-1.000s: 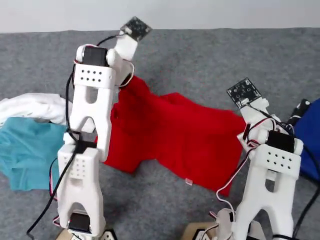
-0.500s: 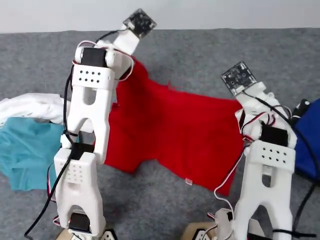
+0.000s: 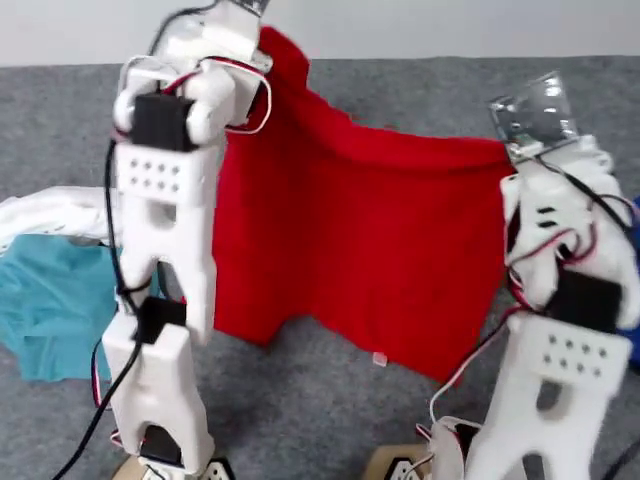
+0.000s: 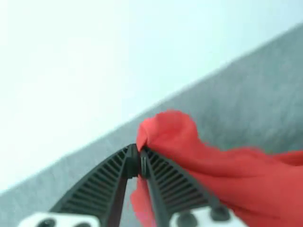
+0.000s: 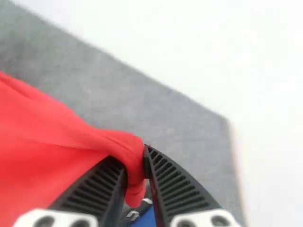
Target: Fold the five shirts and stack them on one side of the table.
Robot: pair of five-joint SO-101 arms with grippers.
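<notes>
The high view takes in the whole red shirt (image 3: 360, 250). It is spread wide between the two arms, one top corner up by the left arm (image 3: 165, 200) and the other by the right arm (image 3: 560, 290). The top edge sags a little between them. The lower edge hangs down toward the arm bases, with a small white tag (image 3: 378, 360) near it; whether that edge rests on the counter (image 3: 400, 90) I cannot tell. To the left of the left arm, a teal shirt (image 3: 45, 300) lies crumpled on the counter with a white shirt (image 3: 50, 215) touching its far side.

The wrist views show what the high view does not: the grips themselves. The left gripper (image 4: 138, 161) is closed tight on a bunched corner of the red shirt. The cloth bulges out past the fingertips and trails off to one side, with grey counter and a pale wall behind. The right gripper (image 5: 137, 161) is also clamped on red cloth, a fold pinched between its black ribbed fingers. The rest of the shirt stretches away from it. A bit of blue shirt (image 5: 144, 220) shows below, between the fingers.
</notes>
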